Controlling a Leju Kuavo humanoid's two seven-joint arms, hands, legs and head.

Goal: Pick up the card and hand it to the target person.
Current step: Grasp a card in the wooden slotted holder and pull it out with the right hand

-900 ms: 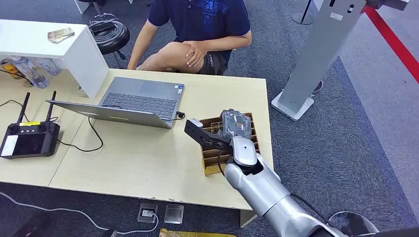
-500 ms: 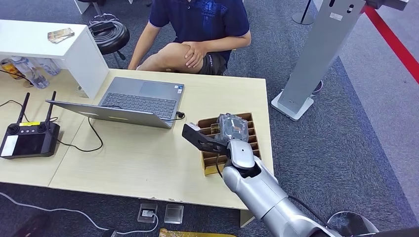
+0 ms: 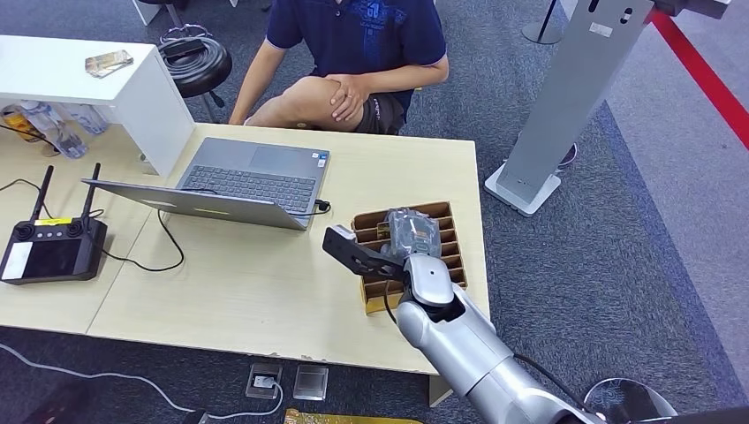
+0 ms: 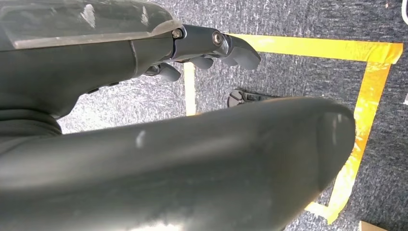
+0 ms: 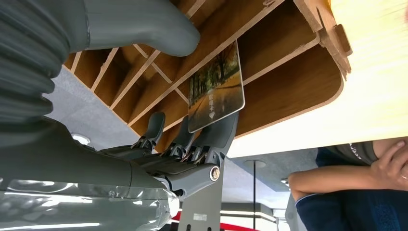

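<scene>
A card [image 5: 215,86] printed with a tree-lined path stands upright in a slot of the wooden rack [image 5: 288,72]. My right hand [image 5: 192,139] reaches into that rack [image 3: 450,238] from above. Its dark fingers [image 5: 211,137] touch the card's near edge, while the grey thumb [image 5: 144,29] stays apart on the other side. In the head view the right hand [image 3: 413,231] covers the middle of the rack and the card shows just left of it. The person [image 3: 358,35] in a dark blue shirt sits behind the table's far edge. My left hand [image 4: 211,45] hangs beside my body above the floor and holds nothing.
An open laptop [image 3: 238,181] sits left of the rack, its cable trailing across the table. A black controller with antennas [image 3: 53,247] lies at the far left. A white shelf [image 3: 79,75] stands at the back left, and a grey stand [image 3: 565,97] rises right of the table.
My right hand has sunk lower into the rack and drifted slightly left and toward me. The person has not moved.
</scene>
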